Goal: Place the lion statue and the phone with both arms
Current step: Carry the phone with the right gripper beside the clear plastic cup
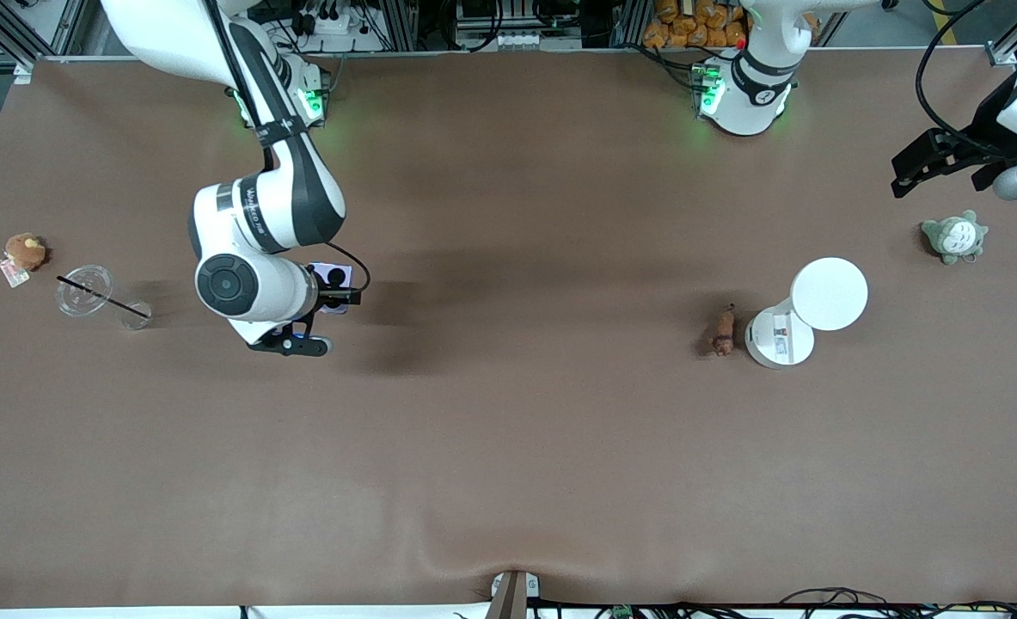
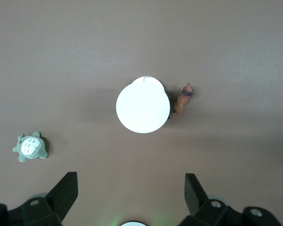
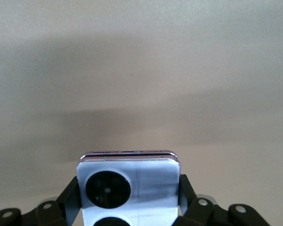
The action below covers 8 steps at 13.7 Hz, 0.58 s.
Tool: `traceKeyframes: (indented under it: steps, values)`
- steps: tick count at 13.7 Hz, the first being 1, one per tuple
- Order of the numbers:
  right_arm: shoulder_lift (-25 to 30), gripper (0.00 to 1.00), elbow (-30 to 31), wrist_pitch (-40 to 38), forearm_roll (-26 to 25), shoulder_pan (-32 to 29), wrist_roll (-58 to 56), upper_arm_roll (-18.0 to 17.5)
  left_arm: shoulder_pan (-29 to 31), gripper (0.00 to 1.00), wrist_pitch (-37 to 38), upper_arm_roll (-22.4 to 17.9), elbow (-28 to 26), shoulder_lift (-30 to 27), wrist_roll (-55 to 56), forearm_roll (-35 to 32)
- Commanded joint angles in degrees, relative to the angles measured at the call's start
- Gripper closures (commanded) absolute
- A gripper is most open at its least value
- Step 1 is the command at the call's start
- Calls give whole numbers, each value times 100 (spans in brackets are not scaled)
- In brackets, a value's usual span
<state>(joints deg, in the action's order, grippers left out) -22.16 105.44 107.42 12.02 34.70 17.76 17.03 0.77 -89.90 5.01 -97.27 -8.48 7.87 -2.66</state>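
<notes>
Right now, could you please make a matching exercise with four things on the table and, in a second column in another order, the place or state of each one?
Things:
1. phone
2. lion statue
3. grey-green plush
4. clear cup

Places or states:
A. lying beside the white lamp
B. near the round brown plush, with a dark straw across it
C. held between the fingers of the right gripper
D. on the table at the left arm's end, near the open left gripper

Pairs: 1-C, 2-A, 3-D, 4-B
</notes>
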Motion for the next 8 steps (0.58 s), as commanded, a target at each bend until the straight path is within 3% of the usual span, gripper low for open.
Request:
traceKeyframes:
  steps: [1, 8]
  values:
    - [309, 100, 320, 104, -86, -51, -71, -51, 2, 0, -81, -26, -81, -128, -66, 90]
    - [370, 100, 390, 165, -209, -393, -465, -60, -33, 0, 236, 9, 209, -128, -66, 116]
